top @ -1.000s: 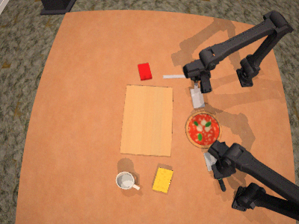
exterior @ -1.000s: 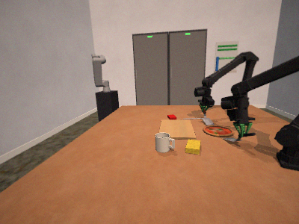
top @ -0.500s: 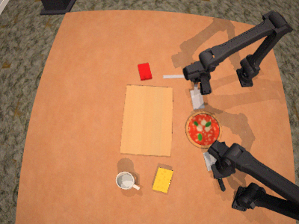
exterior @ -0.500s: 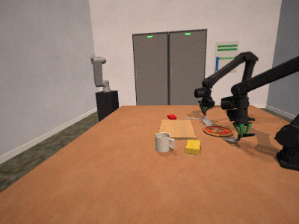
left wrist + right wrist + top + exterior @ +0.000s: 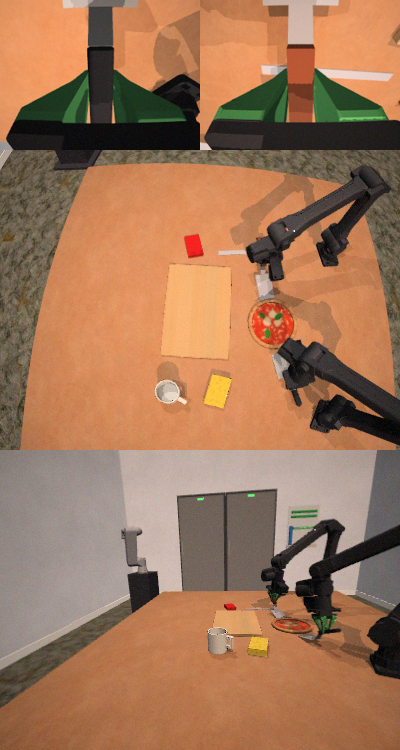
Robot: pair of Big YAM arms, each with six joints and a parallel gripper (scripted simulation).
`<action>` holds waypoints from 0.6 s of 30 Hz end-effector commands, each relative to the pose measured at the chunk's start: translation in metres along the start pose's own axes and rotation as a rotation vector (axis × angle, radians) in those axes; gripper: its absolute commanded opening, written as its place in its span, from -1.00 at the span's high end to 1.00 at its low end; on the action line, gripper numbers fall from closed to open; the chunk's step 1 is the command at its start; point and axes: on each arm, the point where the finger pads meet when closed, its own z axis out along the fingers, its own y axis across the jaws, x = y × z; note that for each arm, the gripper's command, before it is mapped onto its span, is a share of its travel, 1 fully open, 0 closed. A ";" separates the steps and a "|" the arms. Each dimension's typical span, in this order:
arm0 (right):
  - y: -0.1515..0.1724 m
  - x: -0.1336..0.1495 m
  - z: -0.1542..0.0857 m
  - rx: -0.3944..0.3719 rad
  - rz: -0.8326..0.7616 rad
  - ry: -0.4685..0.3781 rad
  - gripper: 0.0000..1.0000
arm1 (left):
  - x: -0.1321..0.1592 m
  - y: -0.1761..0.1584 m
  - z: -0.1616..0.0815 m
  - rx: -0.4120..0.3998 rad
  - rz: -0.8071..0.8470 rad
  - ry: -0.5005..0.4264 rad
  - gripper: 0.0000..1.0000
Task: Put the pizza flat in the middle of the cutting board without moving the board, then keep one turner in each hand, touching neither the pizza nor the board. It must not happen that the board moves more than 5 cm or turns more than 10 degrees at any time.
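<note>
The pizza (image 5: 271, 321) lies on the table just right of the wooden cutting board (image 5: 197, 311), not on it; both also show in the exterior view, the pizza (image 5: 291, 625) and the board (image 5: 237, 622). My right gripper (image 5: 274, 272) is shut on a brown-handled turner (image 5: 300, 64), whose blade (image 5: 263, 286) is by the pizza's far edge. My left gripper (image 5: 292, 377) is shut on a dark-handled turner (image 5: 100, 64), whose blade (image 5: 280, 366) is by the pizza's near edge. I cannot tell whether either blade touches the pizza.
A red block (image 5: 193, 245) lies beyond the board. A thin grey strip (image 5: 231, 252) lies next to the right gripper. A white mug (image 5: 167, 392) and a yellow sponge (image 5: 218, 390) sit in front of the board. Both arm bases stand at the table's right side.
</note>
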 end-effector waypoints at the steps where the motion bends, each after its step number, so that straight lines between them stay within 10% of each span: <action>1: -0.023 -0.010 -0.023 0.052 0.013 -0.015 0.87 | -0.004 0.004 -0.008 -0.017 -0.014 -0.029 0.87; 18: -0.024 -0.027 -0.033 0.067 0.017 -0.026 0.87 | -0.003 0.003 -0.008 -0.016 -0.014 -0.028 0.87</action>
